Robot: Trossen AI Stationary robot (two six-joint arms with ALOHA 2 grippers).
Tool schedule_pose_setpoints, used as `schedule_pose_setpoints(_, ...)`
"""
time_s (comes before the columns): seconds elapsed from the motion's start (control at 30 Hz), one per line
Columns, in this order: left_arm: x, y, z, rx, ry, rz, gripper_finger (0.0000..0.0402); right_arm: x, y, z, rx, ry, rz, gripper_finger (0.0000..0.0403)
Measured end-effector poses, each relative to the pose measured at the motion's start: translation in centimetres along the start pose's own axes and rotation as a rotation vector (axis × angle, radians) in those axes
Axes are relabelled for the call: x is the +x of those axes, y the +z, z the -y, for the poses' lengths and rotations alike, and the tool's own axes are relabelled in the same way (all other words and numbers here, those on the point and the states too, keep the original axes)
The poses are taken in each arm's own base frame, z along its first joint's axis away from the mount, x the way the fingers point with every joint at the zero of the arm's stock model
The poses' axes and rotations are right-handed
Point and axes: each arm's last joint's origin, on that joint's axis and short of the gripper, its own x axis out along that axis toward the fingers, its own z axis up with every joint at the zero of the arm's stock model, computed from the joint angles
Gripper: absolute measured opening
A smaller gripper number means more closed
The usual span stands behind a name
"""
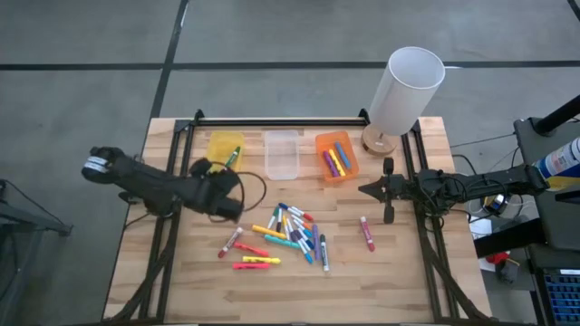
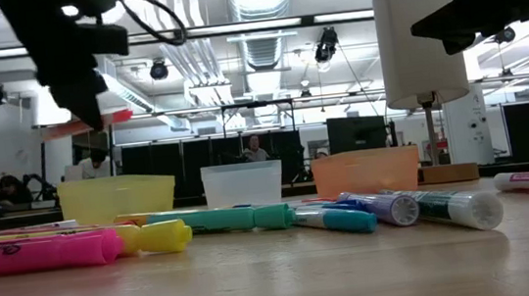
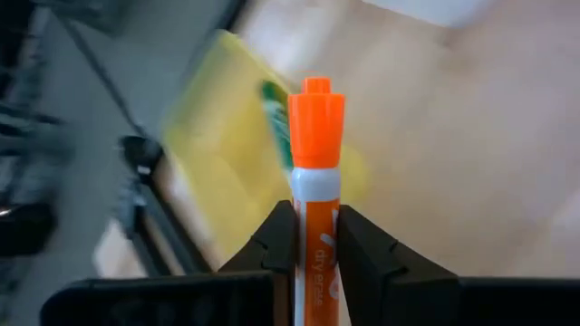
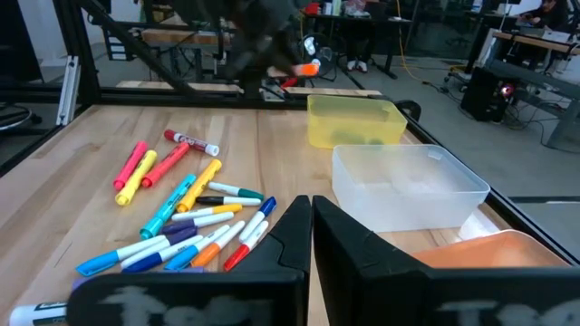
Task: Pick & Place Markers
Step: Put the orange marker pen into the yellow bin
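Observation:
Several markers (image 1: 290,234) lie in a loose pile on the middle of the wooden table; pink and yellow ones (image 2: 68,247) lie nearest the low camera. My left gripper (image 3: 314,226) hangs above the table's left side, next to the yellow bin (image 1: 224,149). It is shut on an orange-capped marker (image 3: 315,145). A green marker (image 1: 234,156) lies inside the yellow bin. My right gripper (image 1: 362,190) waits shut above the table's right side, holding nothing. My left gripper pinches the marker's white barrel (image 3: 314,213), just behind the orange cap, between its two fingers. The marker lies across the fingers, and its capped end sticks out past the fingertips toward the yellow bin. In the low view the marker (image 2: 85,124) hangs almost level, lifted clear of the table.
A clear bin (image 1: 281,154) and an orange bin (image 1: 337,158) holding markers stand beside the yellow bin along the far edge. A tall white cylinder on a wooden foot (image 1: 403,86) stands at the far right corner. One red marker (image 1: 367,233) lies alone at the right.

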Motion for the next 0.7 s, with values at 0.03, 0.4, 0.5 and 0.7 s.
schedule_pose_setpoints(0.03, 0.5, 0.3, -0.4, -0.011, 0.025, -0.003, 0.0049, 0.0, 0.0, 0.0, 0.000, 0.000, 0.000, 0.0008)
schedule_pose_setpoints(0.4, 7.4, 3.4, -5.1, -0.261, 0.117, -0.135, 0.0050, 0.0, 0.0, 0.0, 0.000, 0.000, 0.000, 0.0008)
schedule_pose_setpoints(0.5, 9.1, 4.1, -6.8, -0.402, 0.085, -0.171, 0.0050, 0.0, 0.0, 0.0, 0.000, 0.000, 0.000, 0.0008)
schedule_pose_setpoints(0.7, 11.9, 5.0, -9.6, -0.574, -0.063, -0.202, 0.0051, 0.0, 0.0, 0.0, 0.000, 0.000, 0.000, 0.0008)
